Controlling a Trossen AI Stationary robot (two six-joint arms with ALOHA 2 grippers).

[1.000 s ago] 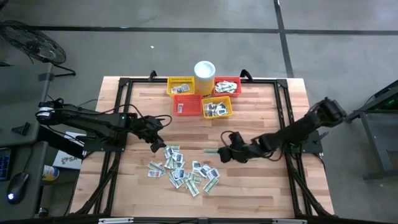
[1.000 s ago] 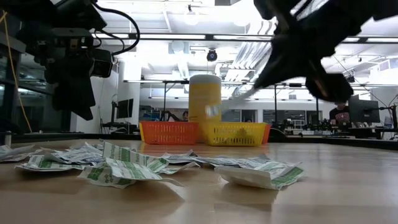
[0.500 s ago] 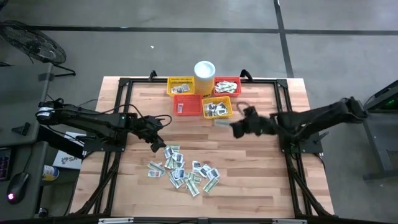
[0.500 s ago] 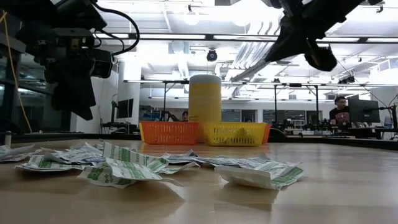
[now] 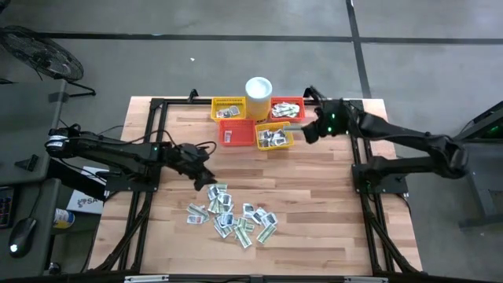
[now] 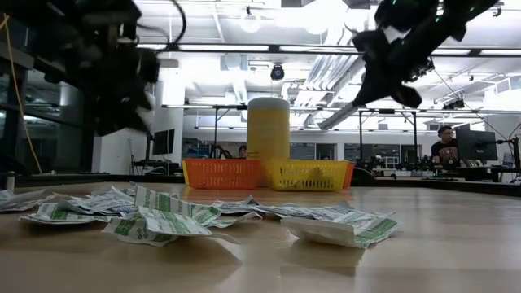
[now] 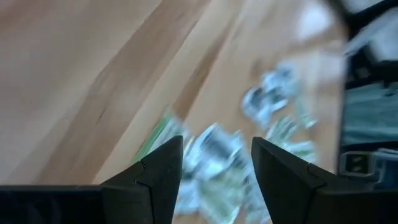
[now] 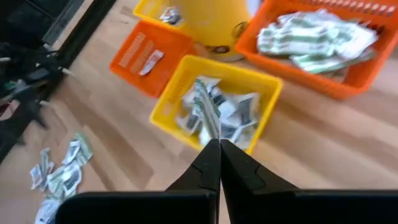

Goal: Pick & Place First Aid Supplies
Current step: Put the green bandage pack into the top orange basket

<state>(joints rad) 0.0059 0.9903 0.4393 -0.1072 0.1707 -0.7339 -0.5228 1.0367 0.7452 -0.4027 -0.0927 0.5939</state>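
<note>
A loose pile of first aid supplies, small white and green sachets, lies flat on the wooden table near its middle. My left gripper hangs open over the pile's far left edge, with sachets showing beyond its spread fingers. My right gripper is shut on one green-striped sachet. It hovers at the right side of a yellow basket that holds several sachets. My right gripper pinches the sachet by one end between its two fingertips. The fingers slant down, coming from the table's right side. The sachet sticks out beyond the fingertips edge-on, lifted clear above the yellow basket.
At the far edge stand another yellow basket, a red-orange basket with a packet, and a red-orange basket full of green-striped packets, around a yellow canister with a white lid. A black frame borders the table.
My right gripper, shut on the sachet, has swung up from beside the pile's right side toward the far right. It has rolled as it went and now stands next to the yellow basket. My left gripper has tipped a little over the pile's edge.
</note>
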